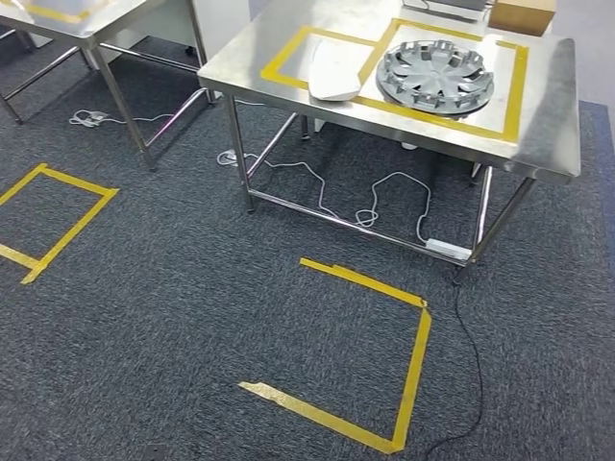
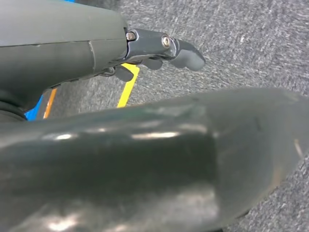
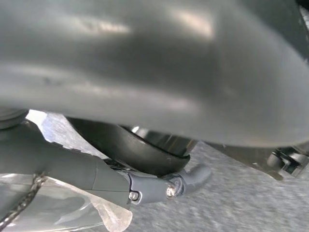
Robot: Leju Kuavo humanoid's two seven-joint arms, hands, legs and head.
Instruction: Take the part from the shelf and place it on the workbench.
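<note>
- Wheel cover [image 1: 435,77] noted flat on workbench [image 1: 551,115], inside taped frame, just beside white panel [image 1: 332,69]; judged likely the task part.
- Left hand [image 2: 149,48] and right hand [image 3: 156,186] seen over carpet; whether fingers are apart or closed cannot be told.
- Risk: loose cable [image 1: 473,370] on floor could be snagged if the stance is shifted.

Left hand [image 2: 160,50] over grey carpet [image 2: 236,43]

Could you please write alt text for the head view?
A steel workbench holds a grey wheel cover and a white curved part inside yellow tape outlines; white cables and yellow tape squares lie on the dark carpet below.
</note>
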